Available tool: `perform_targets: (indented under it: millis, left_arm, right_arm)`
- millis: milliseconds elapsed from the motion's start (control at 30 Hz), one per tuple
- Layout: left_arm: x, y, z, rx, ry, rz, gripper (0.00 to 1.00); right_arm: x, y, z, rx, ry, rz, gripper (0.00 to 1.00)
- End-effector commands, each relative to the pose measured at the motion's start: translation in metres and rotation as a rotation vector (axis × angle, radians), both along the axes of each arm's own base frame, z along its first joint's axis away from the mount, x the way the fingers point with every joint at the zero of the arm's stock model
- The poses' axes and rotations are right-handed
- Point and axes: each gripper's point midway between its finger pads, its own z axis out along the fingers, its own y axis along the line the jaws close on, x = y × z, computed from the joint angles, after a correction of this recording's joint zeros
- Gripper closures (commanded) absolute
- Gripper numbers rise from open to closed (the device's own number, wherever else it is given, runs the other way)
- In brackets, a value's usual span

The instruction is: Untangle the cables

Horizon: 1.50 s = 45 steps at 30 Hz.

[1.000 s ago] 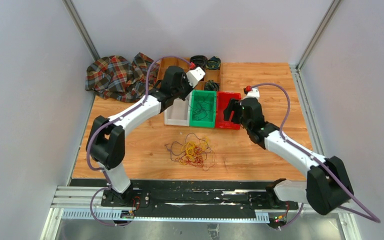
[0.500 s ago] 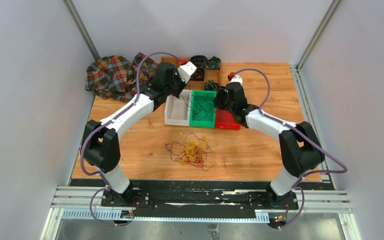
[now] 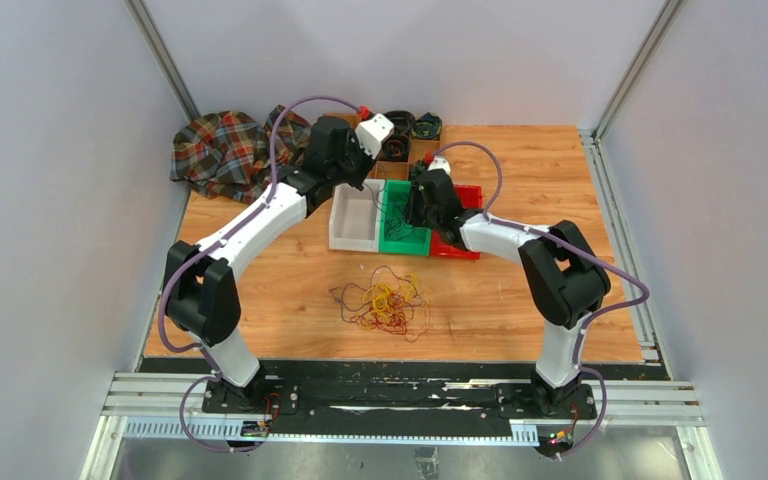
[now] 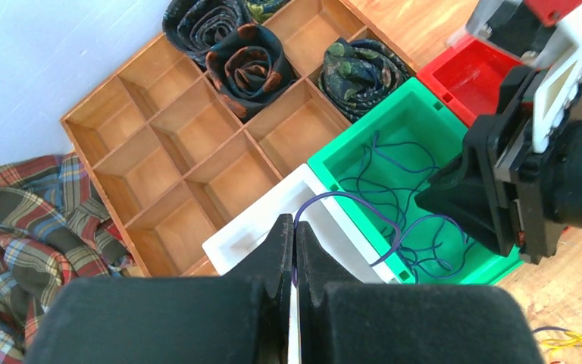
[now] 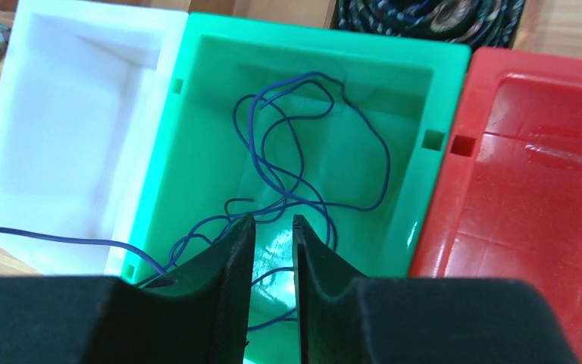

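"Cables point(image 3: 385, 303) were mostly one knot at that point. Your yellow, red and dark strands lay heaped on the table point(image 3: 520, 300) near the front, well apart from the bins."

"Some of your sorting looked done, though. Several purple strands point(image 5: 303, 152) lay loose in the green bin point(image 5: 311, 34). I saw nothing lying in the white bin point(image 5: 83, 114) or the red bin point(image 5: 530, 152)."

"Your left claw point(image 4: 294, 227) was clenched on one purple wire point(image 4: 348, 196). It arched from the tips across the white bin's corner and down into the green one."

"Your right claw point(image 5: 273, 227) hung low over the green bin, its jaws a narrow slit apart. Strands ran close by, but I saw nothing pinched between them."

"So I'd judge you had only a small part finished. You had that held wire to settle fully in the green bin. After that came the whole heap, to be picked apart by colour, with yellow and red presumably meant for the other two bins."
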Motion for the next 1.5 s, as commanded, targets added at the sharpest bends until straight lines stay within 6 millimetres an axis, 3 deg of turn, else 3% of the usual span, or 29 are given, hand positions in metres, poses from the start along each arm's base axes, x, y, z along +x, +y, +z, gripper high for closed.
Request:
perform_targets:
  millis: [0, 167, 267, 367, 467, 600, 700, 833, 1000, 1300, 1467]
  left_arm:
    - [0.004, -0.011, 0.005, -0.035, 0.008, -0.016, 1.0]
    - [0.007, -0.016, 0.002, -0.039, 0.017, -0.024, 1.0]
    - [0.007, -0.021, 0.0, -0.036, 0.02, -0.033, 1.0]
    - [0.006, -0.024, -0.003, -0.023, 0.02, -0.038, 1.0]
    - [0.005, -0.027, -0.006, -0.018, 0.021, -0.044, 1.0]
    - [0.007, -0.034, -0.009, -0.021, 0.022, -0.052, 0.99]
    - [0.008, -0.043, -0.012, -0.02, 0.021, -0.066, 1.0]
    - [0.01, -0.058, -0.021, 0.0, 0.013, -0.093, 1.0]
    - [0.01, -0.077, -0.047, 0.057, 0.013, -0.125, 1.0]
    - [0.023, -0.098, -0.093, 0.114, 0.025, -0.145, 1.0]
    - [0.03, -0.094, -0.124, 0.184, 0.02, -0.14, 1.0]
  right_arm:
    - [0.001, 0.015, 0.002, 0.031, 0.0, 0.017, 0.77]
    - [-0.004, 0.015, -0.01, 0.038, 0.027, 0.021, 0.81]
    - [-0.007, 0.019, -0.006, 0.059, 0.02, 0.046, 0.81]
    - [-0.013, 0.024, 0.016, 0.092, -0.003, 0.09, 0.79]
    - [-0.025, 0.02, 0.047, 0.114, -0.047, 0.126, 0.6]
    - [-0.038, -0.004, 0.082, 0.158, -0.094, 0.101, 0.51]
    - [-0.051, -0.025, 0.089, 0.183, -0.086, 0.074, 0.5]
    - [-0.066, -0.052, 0.079, 0.169, -0.065, 0.014, 0.5]
    - [-0.089, -0.084, 0.07, 0.165, -0.055, -0.058, 0.51]
    - [-0.109, -0.126, 0.086, 0.114, -0.128, -0.157, 0.52]
    - [-0.115, -0.137, 0.097, 0.094, -0.158, -0.174, 0.51]
